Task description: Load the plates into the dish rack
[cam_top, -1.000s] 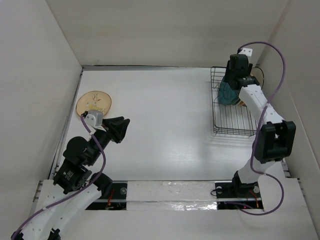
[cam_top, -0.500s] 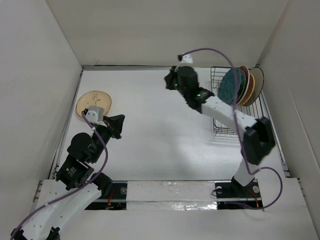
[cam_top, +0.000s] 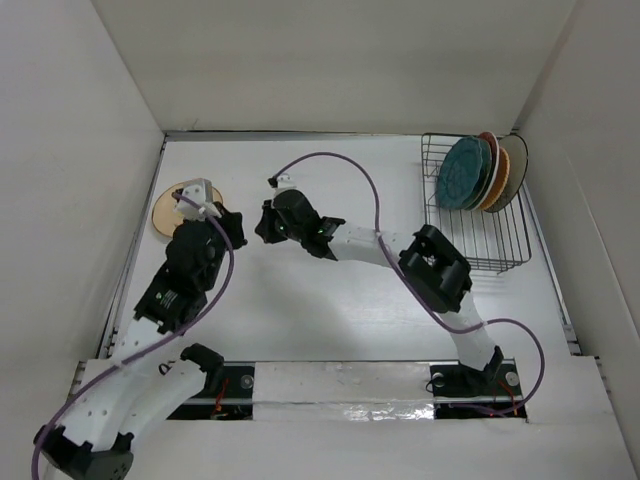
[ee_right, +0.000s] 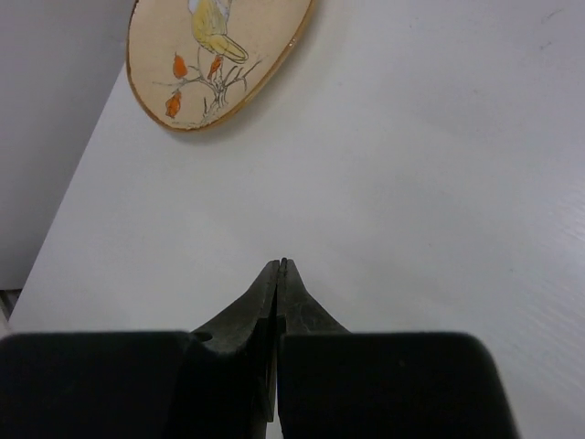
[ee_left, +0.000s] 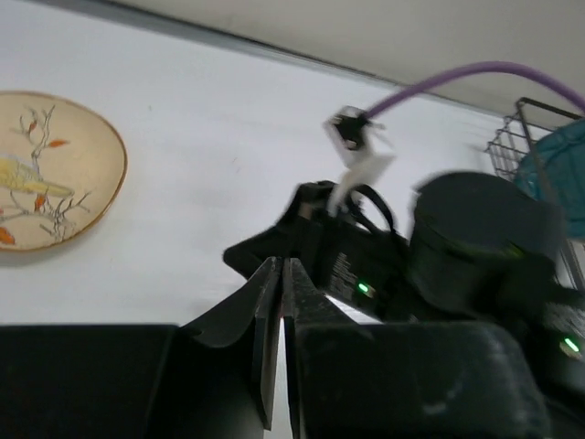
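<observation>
A tan floral plate [cam_top: 168, 208] lies flat at the table's left edge, partly hidden by my left wrist; it also shows in both wrist views [ee_left: 50, 169] [ee_right: 215, 55]. The black wire dish rack [cam_top: 480, 245] stands at the far right with several plates on edge in it, a teal one [cam_top: 460, 172] in front and an orange one [cam_top: 494, 186] behind it. My left gripper [cam_top: 238, 226] is nearly shut and empty just right of the tan plate. My right gripper [cam_top: 260, 226] is stretched across the table, shut and empty, well below the left. Only the right fingertips are pressed together.
White walls close in the table on the left, back and right. The right arm's purple cable [cam_top: 340, 165] arcs over the middle of the table. The right arm's elbow [cam_top: 436, 266] hangs just left of the rack's near corner.
My right arm left the rack, swung left across the table and closed its jaws. My left arm reached forward beside the tan plate and almost closed.
</observation>
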